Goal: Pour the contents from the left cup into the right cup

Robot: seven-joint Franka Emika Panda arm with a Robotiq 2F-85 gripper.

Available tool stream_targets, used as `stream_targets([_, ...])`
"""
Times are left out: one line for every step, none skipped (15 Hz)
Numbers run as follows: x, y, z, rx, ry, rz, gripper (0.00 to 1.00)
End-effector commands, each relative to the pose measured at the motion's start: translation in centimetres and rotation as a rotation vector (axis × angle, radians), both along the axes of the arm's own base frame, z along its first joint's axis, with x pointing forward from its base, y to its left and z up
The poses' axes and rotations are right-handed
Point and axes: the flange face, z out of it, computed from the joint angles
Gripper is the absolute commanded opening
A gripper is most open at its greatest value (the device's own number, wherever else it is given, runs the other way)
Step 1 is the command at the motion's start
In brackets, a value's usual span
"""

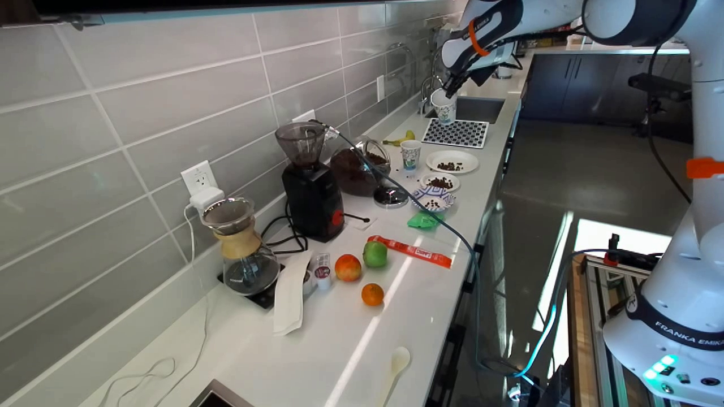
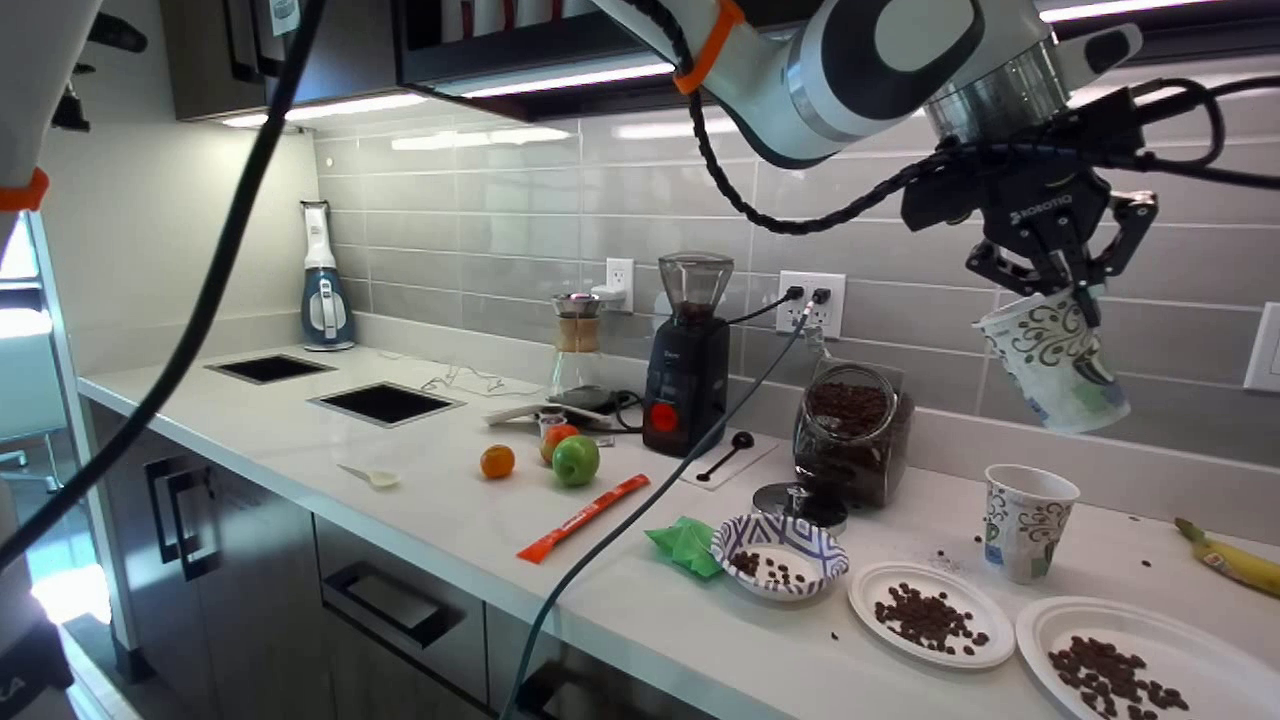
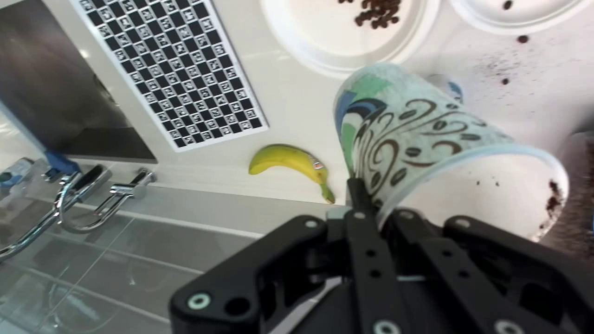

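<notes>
Two patterned paper cups are in view; I cannot tell which one the task calls left or right. My gripper [image 2: 1075,292] is shut on the wall of the raised cup [image 2: 1050,365], with a dark finger [image 3: 359,195] along its outside and the other inside the mouth. This cup hangs tilted above the counter. In the wrist view its white inner wall carries dark specks and a dark clump by the rim; its bottom inside is hidden. The standing cup [image 2: 1028,525] is upright on the counter, lower and apart from the held one. Its contents do not show.
Plates with dark beans [image 2: 930,618], a patterned bowl [image 2: 780,560] and a jar of beans [image 2: 855,440] surround the standing cup. A banana [image 3: 287,160] lies by the wall, near a checkered board [image 1: 456,133] and sink. A cable [image 2: 660,490] crosses the counter beside the black grinder [image 2: 686,380].
</notes>
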Motion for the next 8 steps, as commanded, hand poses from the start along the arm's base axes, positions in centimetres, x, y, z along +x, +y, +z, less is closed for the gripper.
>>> stream_targets([-1.5,2.3,-0.7,0.065,-0.019,0.025,0.01])
stream_targets([-1.7,2.7,-1.1,0.081,-0.019,0.029,0.01])
stream_targets([-1.9,3.0,-1.6,0.101,-0.023,0.034,0.01])
stream_targets([-2.1,3.4,-2.0,0.118,-0.022,0.038,0.01])
stream_targets([-2.2,3.9,-2.6,0.144,-0.019,0.046,0.01])
stream_targets([-2.3,4.2,-3.1,0.166,-0.016,0.048,0.01])
stream_targets([-2.4,4.6,-3.5,0.187,-0.007,0.048,0.01])
stream_targets([-2.5,4.8,-4.0,0.194,0.004,0.052,0.01])
